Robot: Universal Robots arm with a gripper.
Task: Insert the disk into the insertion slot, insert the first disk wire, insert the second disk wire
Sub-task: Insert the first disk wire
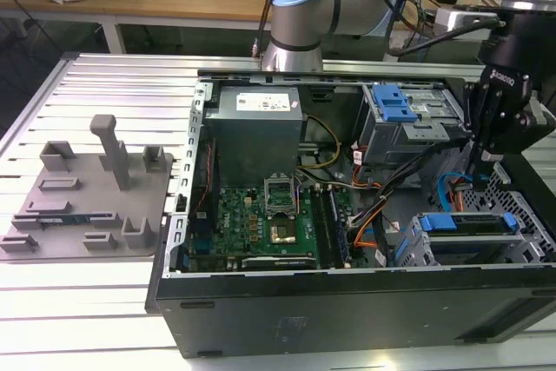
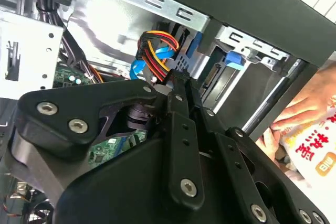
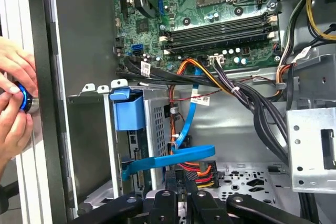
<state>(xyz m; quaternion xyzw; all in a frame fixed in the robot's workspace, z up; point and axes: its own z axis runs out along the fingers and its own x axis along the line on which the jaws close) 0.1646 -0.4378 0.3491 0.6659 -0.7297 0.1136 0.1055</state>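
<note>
The disk (image 1: 473, 245), in its blue carrier (image 3: 128, 109), sits inside the grey perforated insertion slot (image 1: 415, 249) at the case's corner on the exterior view's right. My gripper (image 1: 480, 171) hangs just behind the slot. In both wrist views its fingers (image 2: 181, 129) are pressed together on the black plug of a disk wire (image 3: 202, 174) made of red, yellow and black strands (image 2: 157, 51). A flat blue disk wire (image 3: 173, 158) runs across to the rear edge of the disk; I cannot tell whether it is plugged in.
A person's hands (image 3: 13, 108) hold a small blue object outside the case wall, close to the slot. A taller grey cage with a blue latch (image 1: 395, 115), loose cable bundles (image 3: 252, 103) and the motherboard (image 1: 265, 223) surround the gripper. A grey fixture plate (image 1: 87, 206) lies outside the case.
</note>
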